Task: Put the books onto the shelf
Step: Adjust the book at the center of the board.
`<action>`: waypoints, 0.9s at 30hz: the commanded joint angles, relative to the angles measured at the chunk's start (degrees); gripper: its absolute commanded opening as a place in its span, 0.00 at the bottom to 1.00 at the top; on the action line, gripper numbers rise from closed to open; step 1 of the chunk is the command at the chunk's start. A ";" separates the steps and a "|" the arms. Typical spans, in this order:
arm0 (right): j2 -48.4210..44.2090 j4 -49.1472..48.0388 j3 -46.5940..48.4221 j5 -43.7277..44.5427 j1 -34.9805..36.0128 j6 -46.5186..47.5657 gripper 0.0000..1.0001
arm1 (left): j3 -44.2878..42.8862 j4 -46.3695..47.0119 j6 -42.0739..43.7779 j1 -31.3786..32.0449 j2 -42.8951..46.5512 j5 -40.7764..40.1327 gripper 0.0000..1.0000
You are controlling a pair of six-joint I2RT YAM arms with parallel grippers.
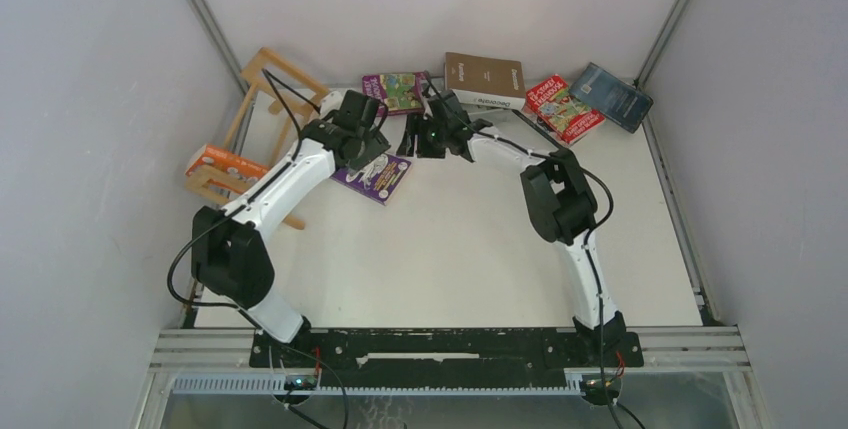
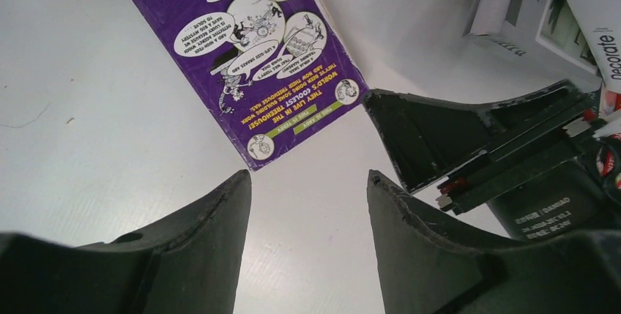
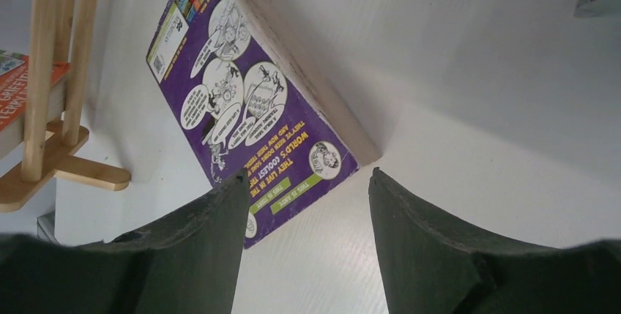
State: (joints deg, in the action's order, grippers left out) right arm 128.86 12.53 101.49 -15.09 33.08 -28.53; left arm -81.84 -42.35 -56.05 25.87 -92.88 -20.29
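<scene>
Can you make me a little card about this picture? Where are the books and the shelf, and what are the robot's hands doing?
shelf: wooden, back left
on shelf: orange book
lying flat: purple book, just ahead of both grippers
at the back: second purple book, brown book, red book, blue book
left gripper: open, empty
right gripper: open, empty
books not yet on shelf: five in view

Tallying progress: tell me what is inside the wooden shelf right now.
One orange book lies in the shelf, at its near end. The far slats look bare. The left arm crosses the shelf's right side, so anything beneath that stretch is hidden.
</scene>
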 commanded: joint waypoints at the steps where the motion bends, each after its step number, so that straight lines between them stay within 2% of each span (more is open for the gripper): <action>1: 1.76 2.32 6.53 0.68 -1.58 2.59 0.68 | 3.28 4.50 -1.40 -0.14 0.83 -0.86 0.64; 7: 8.76 7.83 15.28 -1.57 -2.17 5.93 0.69 | 6.21 5.80 -6.02 -0.03 -1.08 -0.90 0.64; 19: 12.15 9.35 15.87 -7.06 -1.72 9.42 0.70 | 12.10 7.48 -14.59 2.17 -3.53 -5.94 0.64; 27: 10.85 9.40 13.97 -7.31 0.01 10.40 0.70 | 17.45 10.13 -16.64 3.00 -4.37 -7.80 0.65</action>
State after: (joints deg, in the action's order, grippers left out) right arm 140.90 21.69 115.46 -21.50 31.79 -19.92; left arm -67.35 -34.81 -70.19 28.51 -96.90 -25.47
